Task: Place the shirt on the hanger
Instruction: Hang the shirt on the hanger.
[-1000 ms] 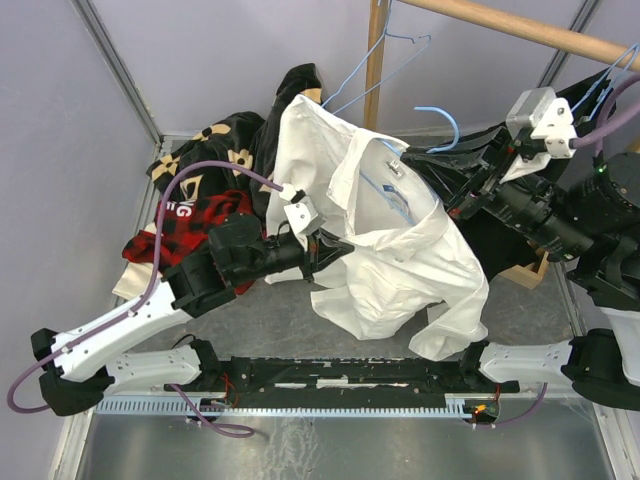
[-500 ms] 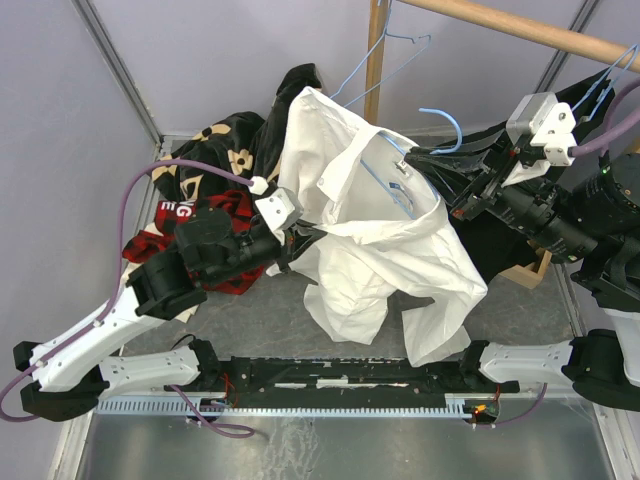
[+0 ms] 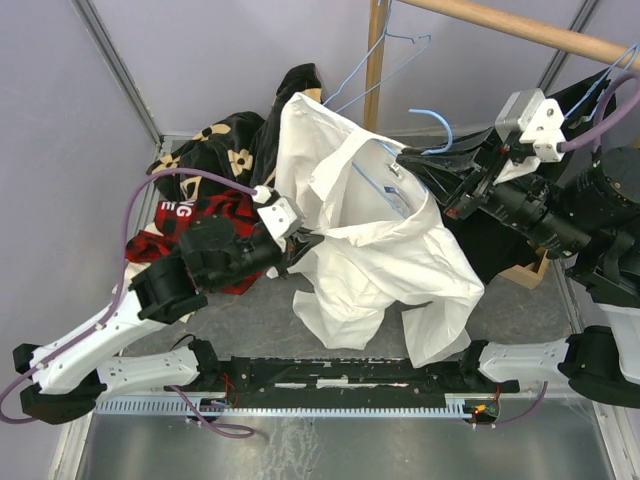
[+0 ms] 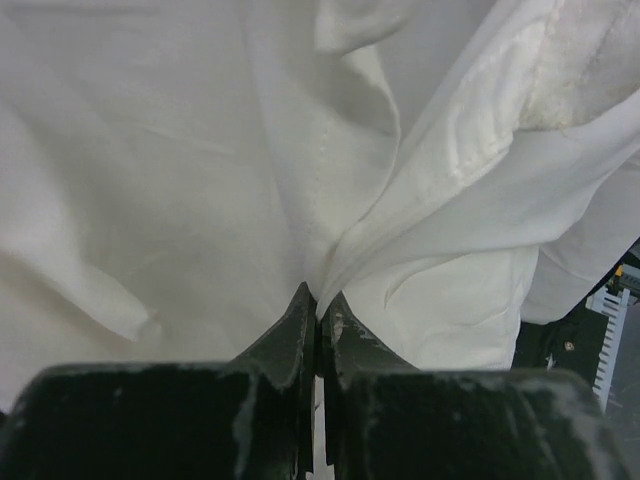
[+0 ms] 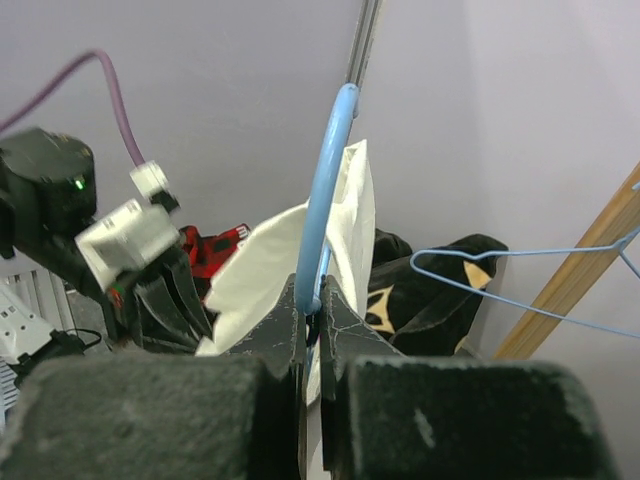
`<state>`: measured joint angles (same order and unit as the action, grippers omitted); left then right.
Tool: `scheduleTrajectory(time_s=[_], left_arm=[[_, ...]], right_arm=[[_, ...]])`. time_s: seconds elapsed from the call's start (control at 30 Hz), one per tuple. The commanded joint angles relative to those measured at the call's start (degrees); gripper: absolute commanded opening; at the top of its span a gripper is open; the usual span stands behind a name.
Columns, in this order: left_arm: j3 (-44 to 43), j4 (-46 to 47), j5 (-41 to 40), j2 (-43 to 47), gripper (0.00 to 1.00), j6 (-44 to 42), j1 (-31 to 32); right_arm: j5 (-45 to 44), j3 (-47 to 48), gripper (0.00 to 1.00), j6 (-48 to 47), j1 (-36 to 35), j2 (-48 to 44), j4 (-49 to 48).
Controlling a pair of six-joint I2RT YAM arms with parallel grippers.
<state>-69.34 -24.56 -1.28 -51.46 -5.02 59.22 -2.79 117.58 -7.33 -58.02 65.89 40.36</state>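
Left tool [image 4: 318,302]: jaws fully closed, a fold of the white shirt [image 4: 200,150] pinched between the tips. Right tool [image 5: 312,300]: jaws closed on the wire of the light-blue hanger [image 5: 325,190], just under its hook.

Position of task item: the shirt is held up off the counter [image 3: 255,305], draped over the hanger. A stretch of blue wire shows inside the open collar. The lower cloth and one sleeve hang toward the arm bases.

Risks, as I judge them:
- The left pinch sits high, at the edge of the open collar. A pull outward from there could drag the shirt sideways off the hanger's far shoulder.
- The hanger wire is thin and held at one spot only, so the weight of the cloth could make it swivel in the right tool.
- The dangling sleeve could snag on the black rail between the bases.
- I cannot tell whether both shoulders are seated on the wire, and letting go too early could drop the shirt.

Count:
- tools: 2
- white shirt: 1
- light-blue hangers: 3. One is held, one spare hanger [image 3: 385,55] is at the wooden post [image 3: 376,60], and one far hanger [image 3: 615,72] is under the wooden rod [image 3: 520,30].
- red-and-black plaid shirt [image 3: 185,232]: 1
- black flowered garment [image 3: 215,150]: 1
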Motion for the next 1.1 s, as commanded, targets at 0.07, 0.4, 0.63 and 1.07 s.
scheduleTrajectory(time_s=[0.07, 0.4, 0.63, 1.07], left_arm=[[8.0, 8.8, 0.0, -0.9, 0.03, 3.6, -0.1], [7.0, 12.7, -4.5, -3.9, 0.11, 2.7, -0.2], [10.2, 8.1, -5.4, 2.1, 0.53, 5.5, -0.2], [15.1, 2.3, -10.5, 13.2, 0.64, 12.6, -0.1]], right_arm=[[2.0, 13.5, 0.00, 0.8, 0.0, 4.2, -1.7], [2.1, 22.3, 0.00, 0.5, 0.0, 9.0, 3.0], [-4.3, 8.0, 0.00, -0.5, 0.1, 3.4, 4.9], [-3.9, -7.6, 0.00, 3.7, 2.4, 5.6, 11.3]])
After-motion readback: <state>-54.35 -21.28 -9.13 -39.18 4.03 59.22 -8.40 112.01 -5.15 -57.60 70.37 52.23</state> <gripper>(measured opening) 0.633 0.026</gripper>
